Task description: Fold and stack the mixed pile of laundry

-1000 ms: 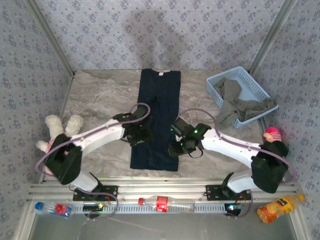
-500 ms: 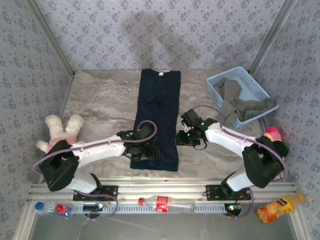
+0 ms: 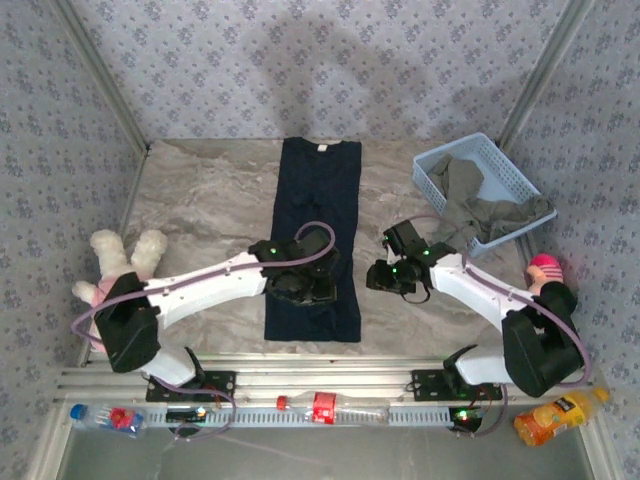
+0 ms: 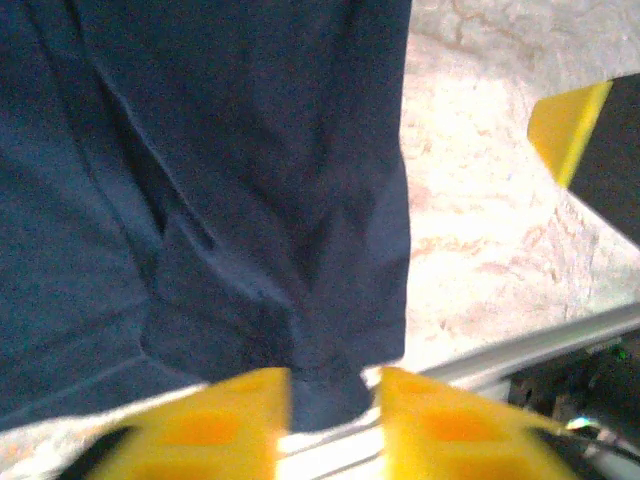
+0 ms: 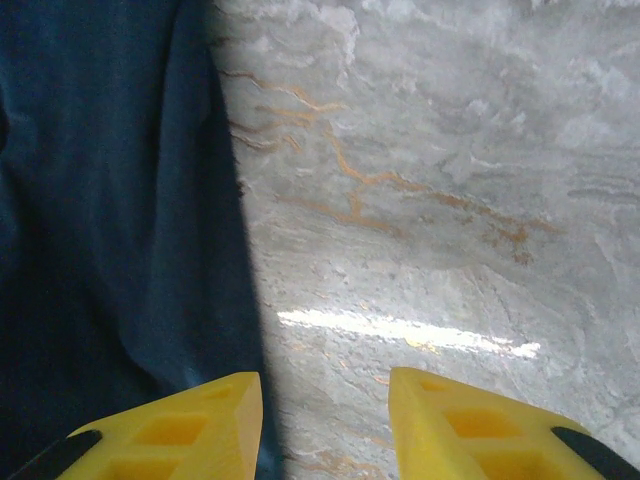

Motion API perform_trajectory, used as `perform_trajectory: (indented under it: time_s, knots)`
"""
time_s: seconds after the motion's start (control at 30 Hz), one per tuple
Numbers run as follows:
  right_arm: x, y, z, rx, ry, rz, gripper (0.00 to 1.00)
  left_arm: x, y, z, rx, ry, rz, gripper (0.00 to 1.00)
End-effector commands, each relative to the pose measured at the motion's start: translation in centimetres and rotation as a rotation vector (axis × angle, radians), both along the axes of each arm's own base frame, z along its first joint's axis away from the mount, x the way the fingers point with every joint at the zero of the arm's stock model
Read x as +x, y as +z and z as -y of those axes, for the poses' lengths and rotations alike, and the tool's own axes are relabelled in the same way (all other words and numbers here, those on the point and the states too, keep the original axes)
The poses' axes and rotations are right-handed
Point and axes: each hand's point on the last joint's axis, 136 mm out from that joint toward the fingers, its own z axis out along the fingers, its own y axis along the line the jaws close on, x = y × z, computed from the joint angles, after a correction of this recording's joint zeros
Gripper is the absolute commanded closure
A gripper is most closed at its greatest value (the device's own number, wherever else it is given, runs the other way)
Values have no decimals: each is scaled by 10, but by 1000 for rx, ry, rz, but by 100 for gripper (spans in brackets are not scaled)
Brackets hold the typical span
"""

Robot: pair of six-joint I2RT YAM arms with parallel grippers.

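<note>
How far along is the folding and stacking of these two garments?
Done: the navy T-shirt lies folded into a long strip on the table. In hand: the left jaws are parted above its near end; the right jaws stand open beside it. Left: folding it shorter, then the grey-olive garment, draped in the basket, and stacking.

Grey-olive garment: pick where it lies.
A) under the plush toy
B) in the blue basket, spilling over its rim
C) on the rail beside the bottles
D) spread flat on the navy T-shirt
B: the grey-olive garment sits in the basket at the far right of the table, with part of it hanging over the near rim.
</note>
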Motion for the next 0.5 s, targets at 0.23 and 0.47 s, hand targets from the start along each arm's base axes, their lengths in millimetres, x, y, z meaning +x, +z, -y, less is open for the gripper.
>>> perform_trajectory:
  time_s: [0.23, 0.47]
  knots:
    - [-12, -7, -4, -64, 50, -15, 60, -39, -43, -99, 233, 178, -70, 28]
    - [-12, -2, -21, -85, 107, 6, 60, 5, -24, -77, 20, 278, 96, 33]
